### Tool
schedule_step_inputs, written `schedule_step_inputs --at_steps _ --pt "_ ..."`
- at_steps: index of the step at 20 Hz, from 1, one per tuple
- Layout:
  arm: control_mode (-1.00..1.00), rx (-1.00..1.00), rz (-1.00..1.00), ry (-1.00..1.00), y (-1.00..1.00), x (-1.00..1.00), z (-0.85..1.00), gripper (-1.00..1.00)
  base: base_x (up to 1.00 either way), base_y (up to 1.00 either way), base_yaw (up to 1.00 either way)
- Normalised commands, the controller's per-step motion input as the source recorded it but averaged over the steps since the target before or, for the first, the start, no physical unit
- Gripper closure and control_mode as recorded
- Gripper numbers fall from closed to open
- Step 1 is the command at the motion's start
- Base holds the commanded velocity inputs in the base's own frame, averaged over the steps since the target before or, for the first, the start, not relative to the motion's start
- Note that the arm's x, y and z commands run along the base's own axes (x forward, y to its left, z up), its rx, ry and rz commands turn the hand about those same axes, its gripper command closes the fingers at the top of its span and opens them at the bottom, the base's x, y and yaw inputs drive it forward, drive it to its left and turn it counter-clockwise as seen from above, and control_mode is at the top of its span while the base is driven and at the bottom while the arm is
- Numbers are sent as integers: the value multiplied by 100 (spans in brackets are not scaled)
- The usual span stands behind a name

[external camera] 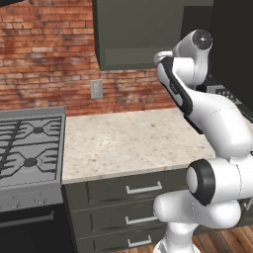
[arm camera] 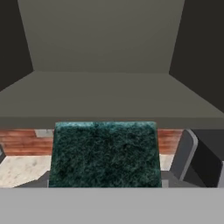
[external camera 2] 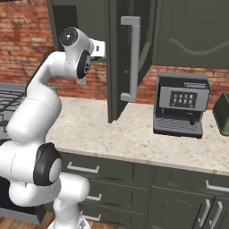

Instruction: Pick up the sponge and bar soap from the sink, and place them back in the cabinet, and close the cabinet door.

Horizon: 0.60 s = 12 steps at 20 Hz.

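The sponge (arm camera: 105, 155) fills the lower middle of the hand view, its dark green face turned toward the camera. My gripper is shut on it, and the fingers are hidden behind the block. Ahead lies the open cabinet (arm camera: 105, 94), with its bare grey-green floor and back wall; the sponge is level with its front lip. From the right base view, my hand (external camera 2: 99, 49) reaches up behind the edge of the open cabinet door (external camera 2: 117, 67), which has a long silver handle (external camera 2: 132, 58). The bar soap and the sink are out of view.
A coffee machine (external camera 2: 181, 109) stands on the speckled counter (external camera 2: 134, 138) to the right of the open door. A gas stove (external camera: 29, 148) sits to the left of the counter (external camera: 128, 141). Drawers with silver pulls (external camera: 143, 189) run below. A wall outlet (external camera: 97, 89) is on the brick.
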Motion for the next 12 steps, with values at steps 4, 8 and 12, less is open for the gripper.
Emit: schedule_step_inputs --at_steps 4,8,12 --pt "-100 0 0 0 0 37 0 100 0 0 0" --pt "-100 0 0 0 0 34 0 100 0 0 0" --pt "-100 0 0 0 0 35 0 100 0 0 0"
